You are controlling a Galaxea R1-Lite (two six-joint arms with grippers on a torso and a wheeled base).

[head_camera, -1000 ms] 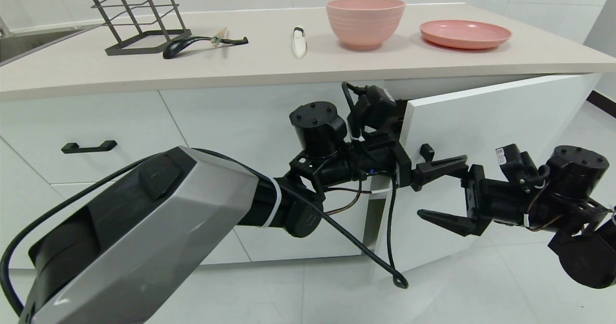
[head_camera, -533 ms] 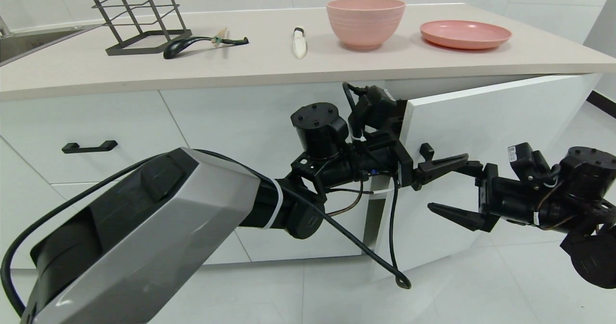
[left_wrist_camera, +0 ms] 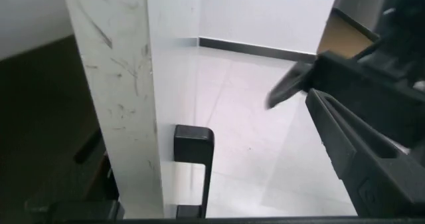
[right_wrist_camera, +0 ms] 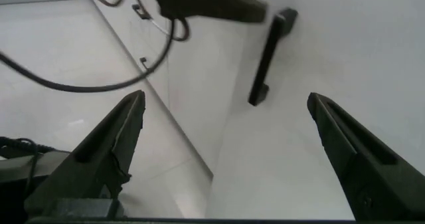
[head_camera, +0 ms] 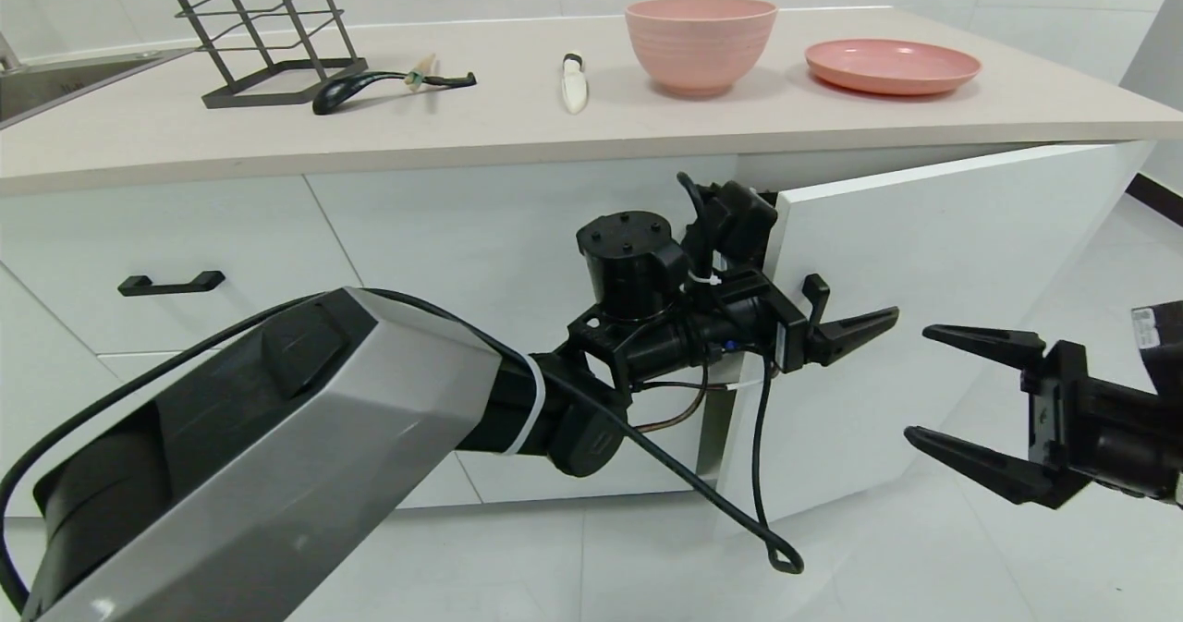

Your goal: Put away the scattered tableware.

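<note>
A pink bowl [head_camera: 701, 42] stood upright on the worktop [head_camera: 554, 137], its inside hidden. A pink plate [head_camera: 892, 64] lay at its 3 o'clock, a cream utensil [head_camera: 575, 84] and a black ladle [head_camera: 344, 89] at its 9 o'clock, by a wire rack [head_camera: 263, 35]. The left wrist camera showed the left pincer [head_camera: 846, 326] spread astride the open cabinet door's [head_camera: 943, 234] edge. The right pincer [head_camera: 920, 382], gaping and empty, faced the door handle [right_wrist_camera: 269, 58].

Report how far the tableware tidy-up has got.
Done: the cabinet door stands partly open. In hand: the left tool sits at the door's edge by its handle; the right tool hangs open, apart from the door. Left: the pink bowl, pink plate, black spoon and white knife all lie on the countertop, none put away.
</note>
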